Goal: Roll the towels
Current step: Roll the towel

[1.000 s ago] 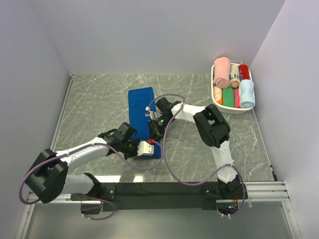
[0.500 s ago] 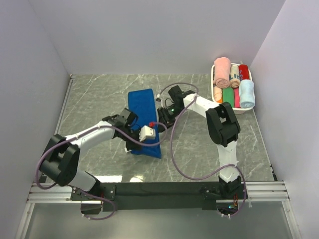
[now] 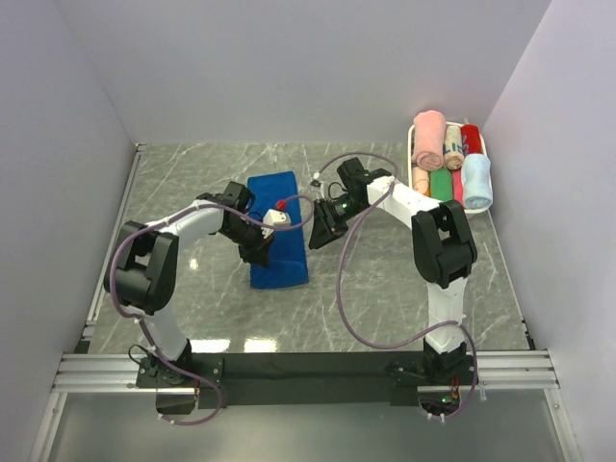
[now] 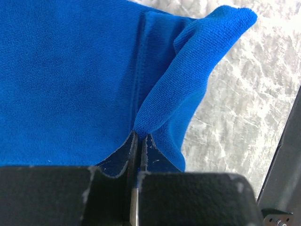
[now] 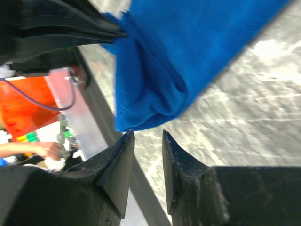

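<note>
1. Find the dark blue towel [image 3: 285, 268] at the centre of the top view, lying on the table [image 3: 192, 183] with one fold lifted at an edge. Note the pale blue towel [image 3: 476, 181], rolled by the look of it, in the basket [image 3: 450, 215] at the upper right.
2. Rely on the left gripper [image 4: 138, 141]: closed tight on that raised fold, cloth squeezed between the tips at the lower middle of the left wrist view.
3. Treat the right gripper [image 5: 146, 141] as empty: parted a little, nothing between the tips, the towel's folded corner just above them in the right wrist view.
4. Bring the right gripper onto the same edge as the left, beside it rather than over it, so that both ends of the edge turn together.
5. Take a shallow bite of cloth only; probably harder to start a tight roll with a thick bunch in the tips.
6. Turn the edge over low and close to the table, then push forward evenly; expect soft terry to sag and skew if one side leads.
7. Mind the two wrists, near each other over the towel, and the purple cable [image 3: 339, 279] looping beside it.
</note>
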Motion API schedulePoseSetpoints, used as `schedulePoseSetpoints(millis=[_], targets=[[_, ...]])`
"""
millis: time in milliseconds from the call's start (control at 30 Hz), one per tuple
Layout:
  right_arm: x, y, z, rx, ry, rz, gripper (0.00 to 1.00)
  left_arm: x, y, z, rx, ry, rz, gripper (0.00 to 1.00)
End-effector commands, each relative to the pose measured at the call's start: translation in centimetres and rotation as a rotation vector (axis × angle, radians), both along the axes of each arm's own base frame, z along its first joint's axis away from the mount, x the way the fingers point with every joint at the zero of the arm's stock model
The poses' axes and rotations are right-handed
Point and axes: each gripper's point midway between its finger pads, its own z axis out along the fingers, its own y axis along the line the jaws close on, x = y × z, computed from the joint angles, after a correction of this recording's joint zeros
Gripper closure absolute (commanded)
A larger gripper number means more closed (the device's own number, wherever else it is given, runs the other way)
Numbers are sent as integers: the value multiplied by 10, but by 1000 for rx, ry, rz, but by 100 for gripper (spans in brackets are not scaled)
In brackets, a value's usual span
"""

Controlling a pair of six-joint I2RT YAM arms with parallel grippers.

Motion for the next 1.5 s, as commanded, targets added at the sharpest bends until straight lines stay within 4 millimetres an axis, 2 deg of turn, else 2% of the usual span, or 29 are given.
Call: schedulePoseSetpoints(millis=[0,300,500,600,633,767,800,900,1067,1167,1200,1233,1267,1300,1400,1433,1467], targets=[[-7,11,27,89,2,6,61,7,-5,3,-35,26,8,95],[-24,30,0,56,54,33,46,17,0,-9,-20,62,49,91],[-26,40,-15,70,100,25,44,21,0,-10,-20,64,63,87],[-28,42,-30,43,95,25,44,21,0,-11,-22,69,71,86],[-26,41,-38,23,99,15,45,21,0,-11,-24,67,71,86],[-25,43,-56,-16,113,5,72,18,5,-11,-16,62,77,80],[-25,42,-59,-30,111,7,83,20,7,-7,-17,39,86,78],[-27,38,-68,-65,107,15,97,22,22,-6,1,7,123,71],[-29,33,-81,-121,102,14,100,30,47,-4,31,-46,184,62],[-28,34,-82,-134,96,24,100,30,53,10,10,-127,165,49],[-27,33,-83,-139,93,25,100,32,52,30,-14,-206,164,47],[-26,33,-83,-142,92,24,100,26,53,31,-25,-239,147,45],[-27,34,-84,-147,91,28,100,26,49,40,-53,-295,131,38],[-27,33,-85,-152,93,26,100,26,47,57,-69,-369,127,37],[-28,34,-87,-159,106,30,100,12,34,61,-40,-452,61,36],[-28,34,-88,-163,107,29,100,-1,23,53,-26,-452,12,36],[-28,34,-88,-167,107,30,100,-2,18,54,-21,-492,-4,36]])
